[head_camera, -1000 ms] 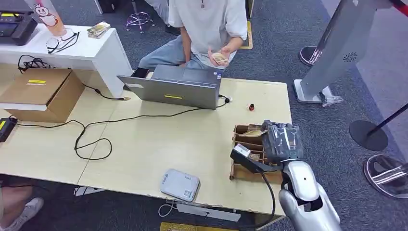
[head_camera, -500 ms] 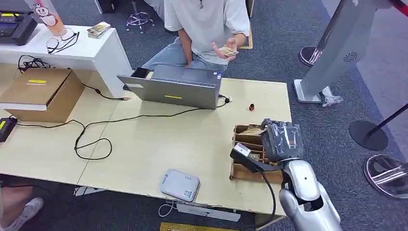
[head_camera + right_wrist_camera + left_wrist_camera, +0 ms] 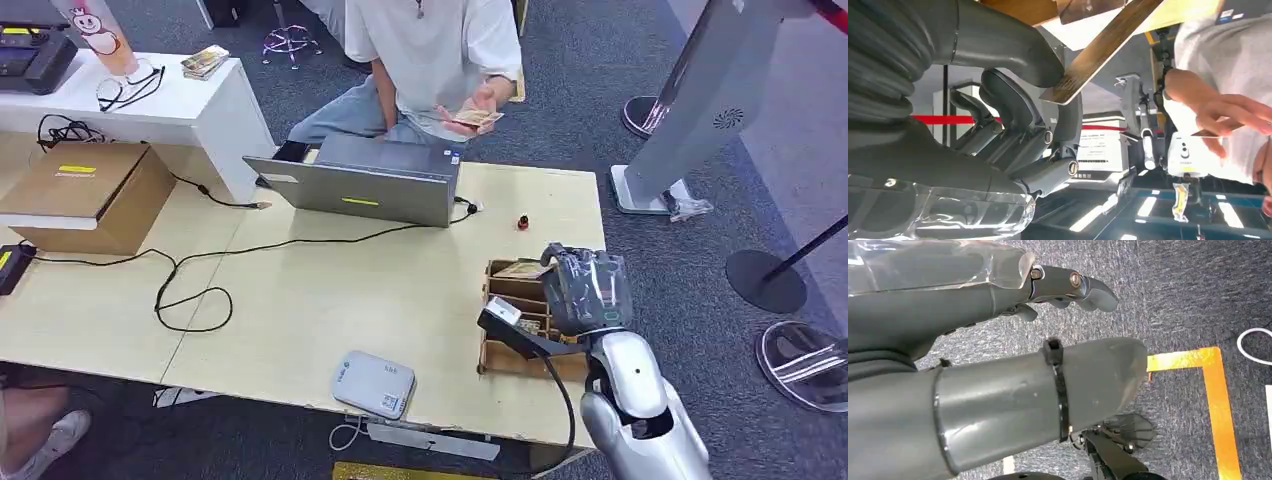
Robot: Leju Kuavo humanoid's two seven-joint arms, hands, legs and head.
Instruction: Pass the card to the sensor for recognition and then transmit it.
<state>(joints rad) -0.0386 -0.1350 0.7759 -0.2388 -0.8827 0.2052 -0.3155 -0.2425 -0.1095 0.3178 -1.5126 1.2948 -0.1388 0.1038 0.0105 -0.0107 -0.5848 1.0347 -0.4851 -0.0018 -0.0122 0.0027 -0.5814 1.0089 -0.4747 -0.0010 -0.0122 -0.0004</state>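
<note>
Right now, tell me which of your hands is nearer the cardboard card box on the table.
Right. The right hand is directly over the cardboard card box at the table's right end. The left hand hangs low over grey carpet, away from the box.

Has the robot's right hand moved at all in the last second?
Barely. The right hand stays over the cardboard card box at the table's right end, shifted only slightly up and right against the box edge.

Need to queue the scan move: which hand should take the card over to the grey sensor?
Probably the right hand: it is over the cardboard card box with a card at its thumb, and the grey sensor lies on the same table. The left hand is over carpet, holding nothing.
</note>
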